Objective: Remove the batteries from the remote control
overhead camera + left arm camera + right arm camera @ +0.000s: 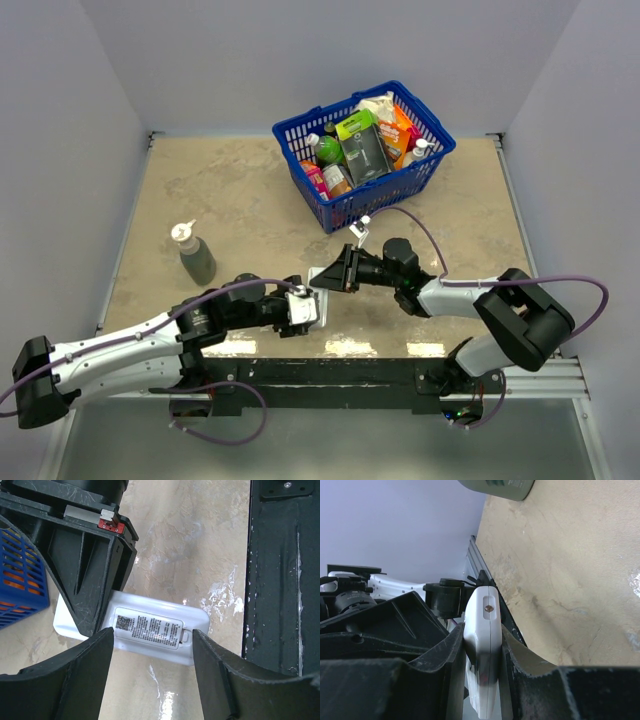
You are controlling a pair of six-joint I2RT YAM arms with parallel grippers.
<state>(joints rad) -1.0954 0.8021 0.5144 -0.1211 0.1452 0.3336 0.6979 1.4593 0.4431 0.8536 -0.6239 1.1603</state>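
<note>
My right gripper (330, 276) is shut on the white remote control (484, 645), which stands clamped edgewise between its two fingers. In the left wrist view the remote control (150, 627) shows its back with a printed label and a closed cover with a small latch tab (186, 637). My left gripper (152, 672) is open, its fingers spread on either side of the remote's labelled end, not touching it. In the top view the left gripper (308, 307) sits just left of the remote control (322, 275). No batteries show.
A blue basket (425, 170) full of groceries stands at the back right. A spray-top bottle (195, 255) stands at the left. The black base rail (280, 580) runs along the table's near edge.
</note>
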